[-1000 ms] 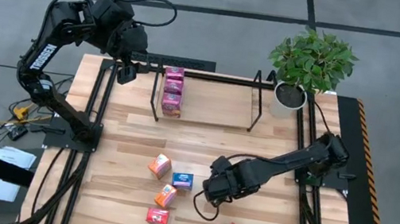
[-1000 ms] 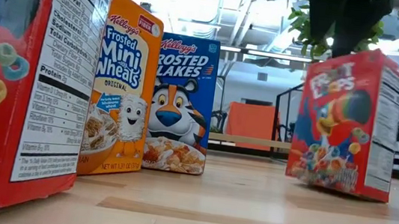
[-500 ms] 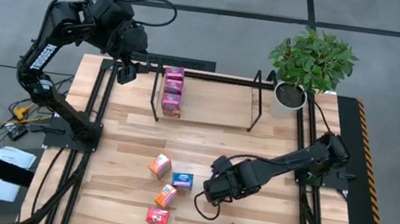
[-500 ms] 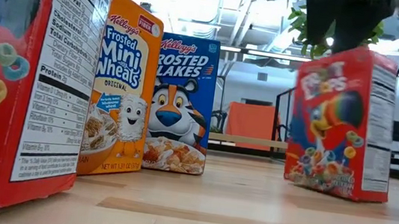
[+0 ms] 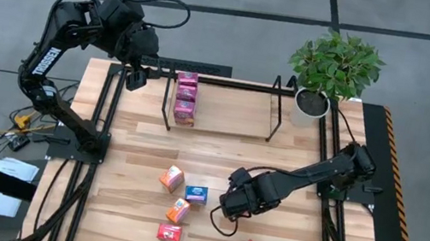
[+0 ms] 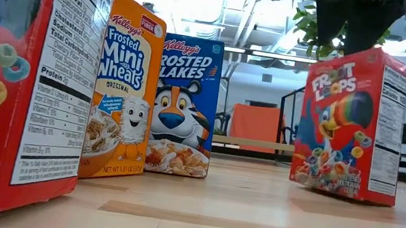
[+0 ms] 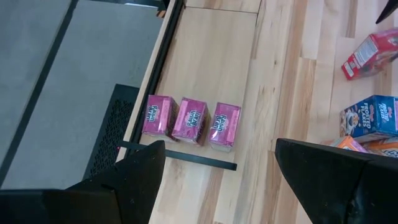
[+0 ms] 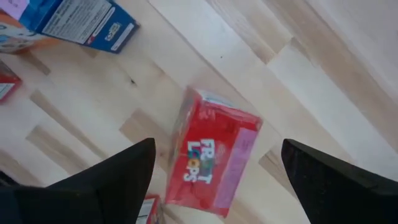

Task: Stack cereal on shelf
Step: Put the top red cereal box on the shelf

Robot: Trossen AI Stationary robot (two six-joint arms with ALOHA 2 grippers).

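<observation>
A: The red Froot Loops carton (image 8: 214,158) is between the right gripper (image 8: 217,146) jaws. It's on the table (image 5: 280,148), not on the shelf (image 5: 230,81).

B: Gripped?

A: No. The jaws are spread wide with a gap to the carton on both sides. They've opened a bit more over the last second, and the carton rocked from tilted to roughly upright (low view shows it best).

B: So no pick yet.

A: Right, I think it needs a re-grasp before any lift.

B: Left side?

A: The left gripper (image 7: 219,146) is also open and holds nothing. Three pink cartons (image 7: 191,121) sit in a row on the shelf, out ahead between its jaws. The blue carton (image 5: 196,194) and orange carton (image 5: 177,211) are loose near the right gripper.
</observation>
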